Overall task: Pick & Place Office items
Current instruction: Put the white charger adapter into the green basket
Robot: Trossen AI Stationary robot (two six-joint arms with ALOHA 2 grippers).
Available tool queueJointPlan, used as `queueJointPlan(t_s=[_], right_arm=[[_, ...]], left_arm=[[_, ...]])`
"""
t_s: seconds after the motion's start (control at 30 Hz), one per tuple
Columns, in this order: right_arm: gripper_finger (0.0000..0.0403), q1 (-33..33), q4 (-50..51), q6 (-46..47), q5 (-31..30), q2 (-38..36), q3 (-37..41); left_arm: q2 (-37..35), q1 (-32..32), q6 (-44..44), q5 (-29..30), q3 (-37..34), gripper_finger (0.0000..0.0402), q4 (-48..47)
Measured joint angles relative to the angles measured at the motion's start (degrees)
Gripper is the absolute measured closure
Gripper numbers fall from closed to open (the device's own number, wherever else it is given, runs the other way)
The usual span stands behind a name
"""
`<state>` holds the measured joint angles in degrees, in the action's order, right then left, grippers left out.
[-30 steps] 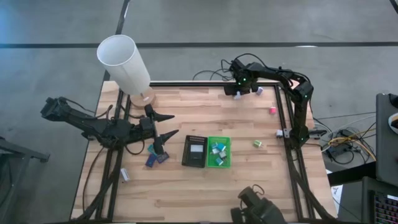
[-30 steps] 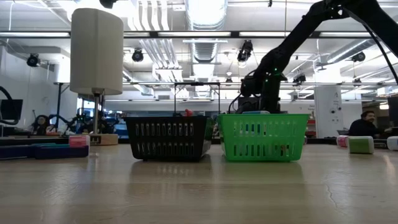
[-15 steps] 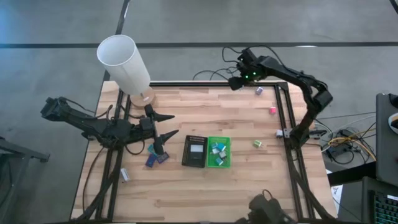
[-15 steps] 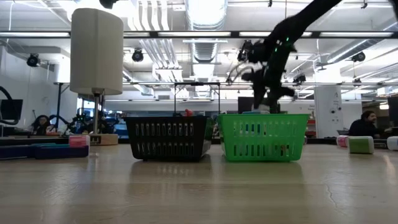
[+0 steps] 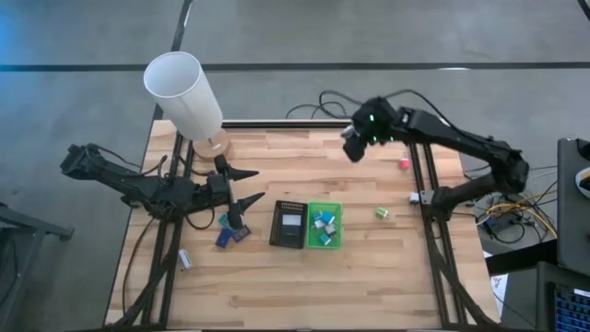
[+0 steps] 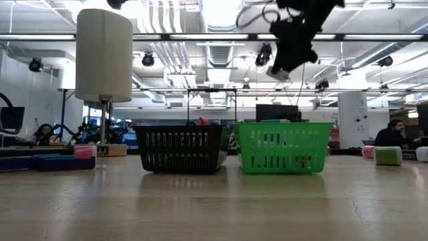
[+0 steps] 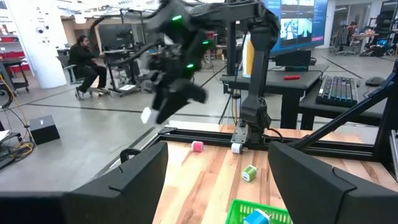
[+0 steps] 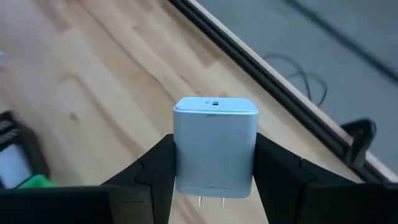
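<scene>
My right gripper (image 5: 353, 148) hangs high over the far middle of the table, shut on a small white plug block (image 8: 215, 146) with two metal prongs. The low view shows the same gripper (image 6: 284, 63) well above the green tray (image 6: 283, 147). Over the table's left side, my left gripper (image 5: 245, 187) stands open and level, holding nothing. Loose office items rest on the wood: a pink block (image 5: 404, 163), a green block (image 5: 382, 213), a white block (image 5: 416, 197) and dark-blue rectangles (image 5: 230, 235). My right gripper pinches the white block by two opposite side faces (image 8: 180, 155) between its two fingers (image 8: 155, 168). The fingers slant down toward the table's left. The block is lifted clear of the table, prongs (image 8: 211, 200) pointing back toward the wrist.
A black tray (image 5: 288, 224) and the green tray (image 5: 324, 226), with several small blocks in it, stand side by side at the near middle. A tall white lampshade (image 5: 182, 94) stands at the far left corner. A black frame rail (image 5: 424, 175) runs along the right edge.
My right gripper has risen from the table's far edge, behind the green tray, to high above it, still shut on the white block. It has rolled and tipped as it rose. The block has gone from near the wood to clear in the air.
</scene>
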<state>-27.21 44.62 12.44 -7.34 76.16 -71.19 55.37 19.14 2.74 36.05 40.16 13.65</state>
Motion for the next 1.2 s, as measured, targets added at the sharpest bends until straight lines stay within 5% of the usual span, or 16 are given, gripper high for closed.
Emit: queueJointPlan(t_s=[0.23,0.53,0.97,1.2], right_arm=[[0.0237,15.0,-6.7,2.4,-9.0,-6.9,3.8],[0.0237,29.5,-24.8,0.3,-11.1,-10.5,11.2],[0.0237,41.1,-46.9,-0.7,-11.3,-5.8,22.4],[0.0237,43.0,-51.0,1.8,-11.3,0.4,24.8]], left_arm=[[0.0,0.0,-0.3,0.0,0.0,0.0117,0.0],[0.0,0.0,-2.2,0.0,0.0,0.0117,0.7],[1.4,0.0,-5.3,0.0,-0.1,0.0117,1.3],[2.2,0.0,-6.0,0.0,-0.1,0.0117,1.3]])
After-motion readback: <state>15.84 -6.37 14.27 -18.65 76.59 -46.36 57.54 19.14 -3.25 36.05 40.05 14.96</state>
